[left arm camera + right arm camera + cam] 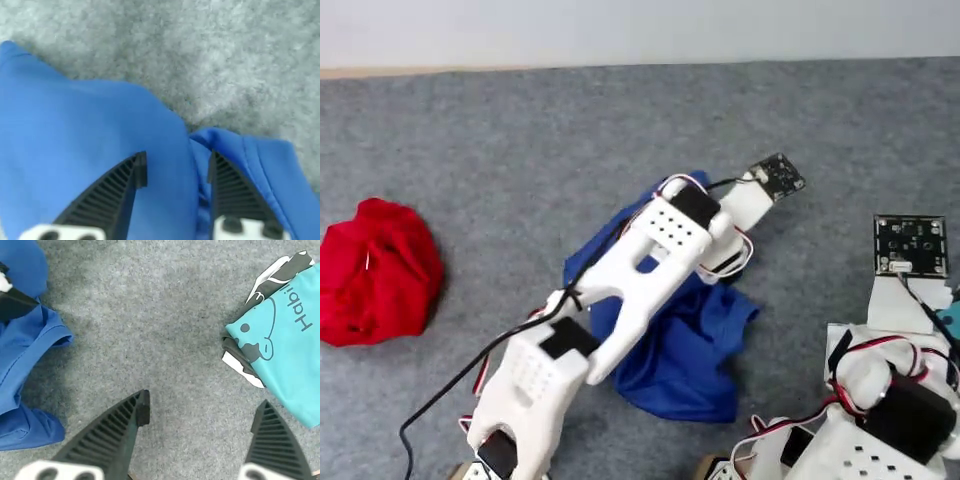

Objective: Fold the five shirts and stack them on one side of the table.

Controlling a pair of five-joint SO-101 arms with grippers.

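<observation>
Blue cotton shirt lies crumpled in the middle of the grey felt-covered table, bunched into soft ridges with one hem flap sticking out toward the right arm's side. The left arm stretches across it from the near edge. In the left wrist view the left gripper is released, its black ribbed jaws spread apart and held just above the smooth blue cloth, with a raised fold standing between them and a second layer of the cloth lying beside the far jaw. A crumpled red shirt sits in a loose heap well apart from it, near the table's left edge. On the opposite side, a folded teal shirt with a dark cartoon print rests on top of a folded black-and-white garment, whose edges stick out beneath it. The right gripper hangs over bare grey felt between the blue shirt and this stack, jaws wide apart and holding nothing.
</observation>
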